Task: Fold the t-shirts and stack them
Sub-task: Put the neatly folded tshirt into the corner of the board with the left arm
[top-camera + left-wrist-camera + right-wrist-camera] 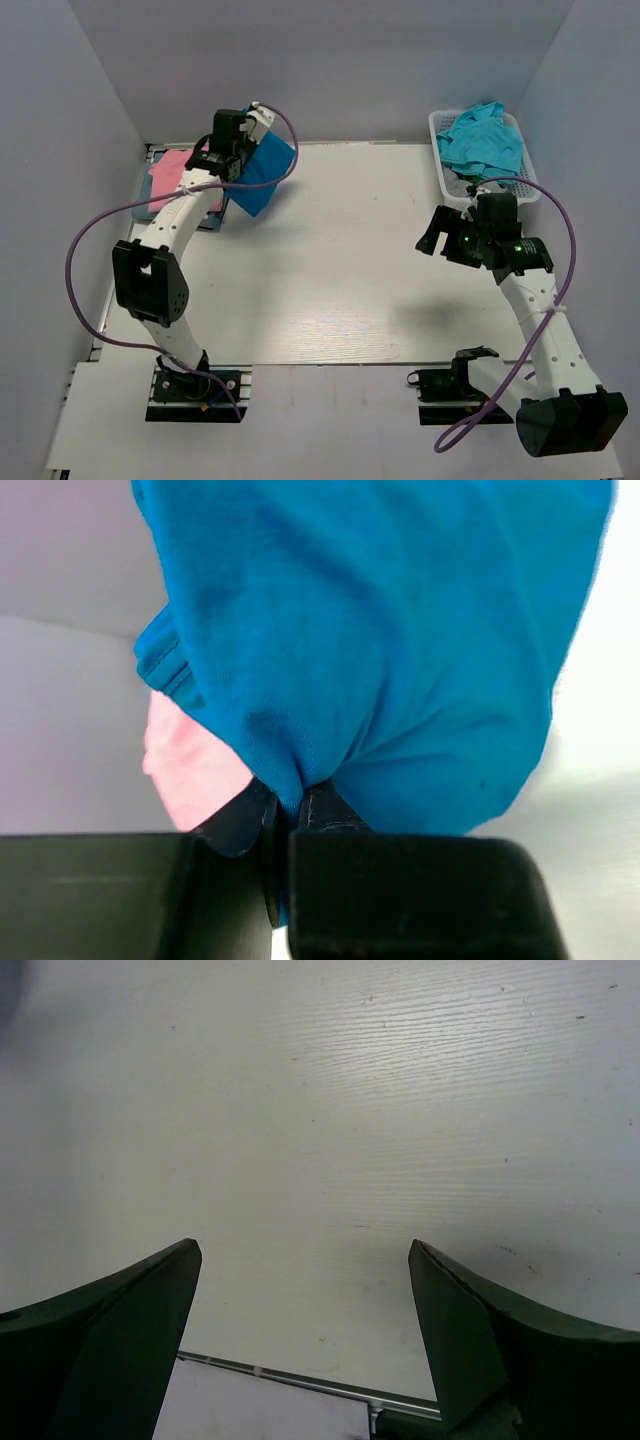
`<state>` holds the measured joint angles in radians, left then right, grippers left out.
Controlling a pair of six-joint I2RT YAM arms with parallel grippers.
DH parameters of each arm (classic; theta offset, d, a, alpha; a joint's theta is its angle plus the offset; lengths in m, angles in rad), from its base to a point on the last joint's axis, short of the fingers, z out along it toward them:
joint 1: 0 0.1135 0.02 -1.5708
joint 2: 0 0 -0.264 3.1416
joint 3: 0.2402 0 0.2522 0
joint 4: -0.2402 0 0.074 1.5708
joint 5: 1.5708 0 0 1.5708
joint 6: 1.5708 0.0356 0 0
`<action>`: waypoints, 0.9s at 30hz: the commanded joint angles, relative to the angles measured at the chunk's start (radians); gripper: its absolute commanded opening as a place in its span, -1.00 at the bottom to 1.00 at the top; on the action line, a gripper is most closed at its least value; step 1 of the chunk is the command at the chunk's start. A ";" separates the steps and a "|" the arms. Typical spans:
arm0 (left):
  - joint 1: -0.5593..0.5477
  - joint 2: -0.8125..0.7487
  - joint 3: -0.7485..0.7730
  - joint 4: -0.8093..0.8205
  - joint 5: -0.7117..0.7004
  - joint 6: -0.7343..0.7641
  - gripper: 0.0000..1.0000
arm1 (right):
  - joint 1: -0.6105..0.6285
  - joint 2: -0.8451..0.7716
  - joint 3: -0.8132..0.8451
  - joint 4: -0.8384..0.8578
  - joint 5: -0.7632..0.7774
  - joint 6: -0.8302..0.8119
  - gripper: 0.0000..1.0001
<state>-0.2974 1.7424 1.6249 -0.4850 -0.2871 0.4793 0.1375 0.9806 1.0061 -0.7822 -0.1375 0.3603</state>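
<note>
While royal-blue cotton t-shirt (380, 630) is pinched tight in left gripper (298, 802) (right gripper (302, 1250) spread wide, empty), it should be lowered squarely onto pink cotton t-shirt (190, 765) just beyond its fingers.

From where I stand, there is no text, label, brand mark, number or sign that can be read in any of the three views.

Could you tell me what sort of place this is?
Probably a robotics lab cell: plain grey partition walls enclose a white table, with two black-and-white robot arms bolted at its near edge.
</note>
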 commanded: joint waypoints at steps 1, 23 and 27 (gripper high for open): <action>0.064 -0.007 0.059 0.026 0.032 0.030 -1.00 | -0.006 0.015 0.049 0.029 -0.020 0.019 0.81; 0.371 0.026 0.096 0.020 0.270 -0.027 -1.00 | -0.004 0.135 0.115 0.051 -0.103 0.034 0.81; 0.409 0.048 0.087 0.032 0.293 -0.039 -1.00 | -0.003 0.136 0.123 0.043 -0.103 0.034 0.81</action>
<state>0.0895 1.7969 1.7142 -0.4950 -0.0364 0.4572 0.1375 1.1194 1.0794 -0.7597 -0.2203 0.3862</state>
